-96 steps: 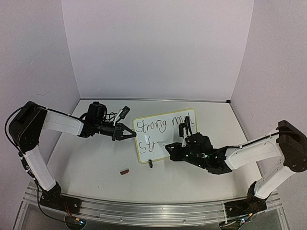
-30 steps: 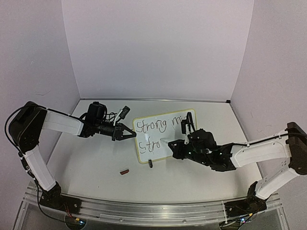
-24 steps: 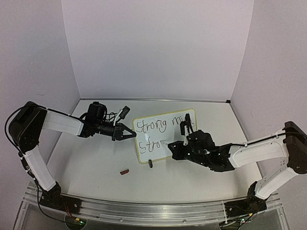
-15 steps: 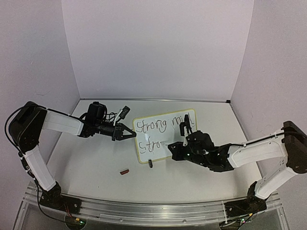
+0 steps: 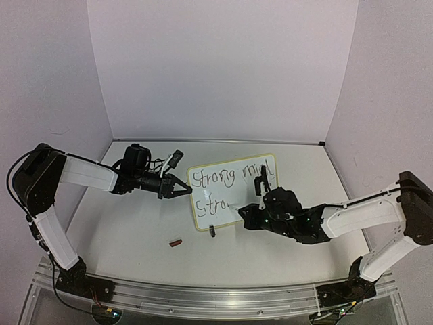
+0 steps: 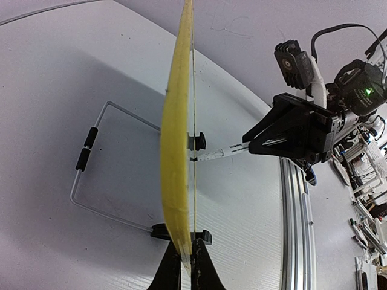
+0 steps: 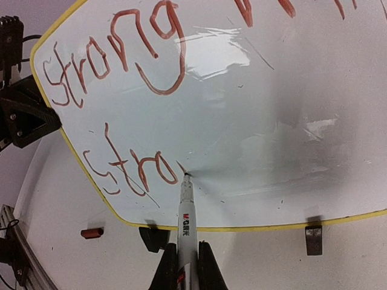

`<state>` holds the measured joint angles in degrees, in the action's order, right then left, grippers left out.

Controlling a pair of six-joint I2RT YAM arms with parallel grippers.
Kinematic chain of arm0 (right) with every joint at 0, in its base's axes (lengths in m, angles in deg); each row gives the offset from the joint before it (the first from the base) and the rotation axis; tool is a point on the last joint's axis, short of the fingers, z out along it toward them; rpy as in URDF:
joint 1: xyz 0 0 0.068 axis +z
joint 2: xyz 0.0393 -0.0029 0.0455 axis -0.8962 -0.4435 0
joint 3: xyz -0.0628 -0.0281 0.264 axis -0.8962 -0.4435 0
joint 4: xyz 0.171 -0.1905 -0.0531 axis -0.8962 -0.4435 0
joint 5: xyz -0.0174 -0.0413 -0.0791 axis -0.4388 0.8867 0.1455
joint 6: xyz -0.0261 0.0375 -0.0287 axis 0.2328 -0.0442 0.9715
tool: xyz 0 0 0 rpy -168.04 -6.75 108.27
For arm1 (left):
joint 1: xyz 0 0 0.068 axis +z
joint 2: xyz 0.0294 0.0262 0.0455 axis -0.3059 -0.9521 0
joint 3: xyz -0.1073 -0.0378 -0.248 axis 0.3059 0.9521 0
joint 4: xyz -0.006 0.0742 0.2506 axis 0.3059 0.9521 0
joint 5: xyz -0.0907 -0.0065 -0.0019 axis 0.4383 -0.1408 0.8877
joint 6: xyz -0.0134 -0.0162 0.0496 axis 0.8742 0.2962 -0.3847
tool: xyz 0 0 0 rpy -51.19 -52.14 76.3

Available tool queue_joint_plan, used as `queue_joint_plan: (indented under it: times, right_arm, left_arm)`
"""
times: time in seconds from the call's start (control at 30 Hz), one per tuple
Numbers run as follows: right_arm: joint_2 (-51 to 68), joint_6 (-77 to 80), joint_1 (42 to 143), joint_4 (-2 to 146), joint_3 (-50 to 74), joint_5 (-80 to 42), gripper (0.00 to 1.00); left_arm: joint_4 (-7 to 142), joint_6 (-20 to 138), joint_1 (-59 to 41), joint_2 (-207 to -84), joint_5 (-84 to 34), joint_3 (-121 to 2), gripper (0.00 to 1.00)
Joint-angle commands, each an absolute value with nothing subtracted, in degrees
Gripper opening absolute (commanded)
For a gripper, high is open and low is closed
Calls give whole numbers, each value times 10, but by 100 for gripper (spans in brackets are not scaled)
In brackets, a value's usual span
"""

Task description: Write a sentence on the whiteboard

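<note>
My left claw [image 6: 187, 266] is clenched on the left edge of the whiteboard [image 5: 214, 218], which stands propped mid-scene on the table [image 5: 128, 230]. My right claw [image 7: 183, 270] grasps a marker [image 7: 185, 208]. Its tip touches the board just right of "Stro" in the sentence [image 7: 143, 78].

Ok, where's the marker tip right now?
In the right wrist view the marker, held in the right tool, has its tip against the whiteboard, lower left, just right of the unfinished second line of the sentence.
</note>
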<state>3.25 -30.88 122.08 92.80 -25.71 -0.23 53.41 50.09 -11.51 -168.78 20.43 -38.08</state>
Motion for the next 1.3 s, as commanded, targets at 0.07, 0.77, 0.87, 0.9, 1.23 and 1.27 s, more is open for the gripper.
queue_joint_plan:
  times: [0.07, 0.77, 0.87, 0.9, 1.23, 1.27]
  right_arm:
    - [27, -315, 1218, 916, -256, 3, 0]
    - [27, -286, 1213, 925, -211, 47, 0]
    - [32, -294, 1212, 924, -219, 52, 0]
    - [33, -296, 1212, 923, -222, 54, 0]
    - [50, -324, 1211, 913, -250, 62, 0]
    - [52, -325, 1210, 911, -254, 62, 0]
  left_arm:
    - [557, 475, -120, -1677, 188, -370, 0]
    - [558, 475, -120, -1671, 188, -368, 0]
    - [558, 475, -120, -1671, 188, -369, 0]
    - [558, 475, -120, -1671, 188, -369, 0]
    - [558, 475, -120, -1668, 187, -368, 0]
    - [559, 475, -120, -1668, 188, -368, 0]
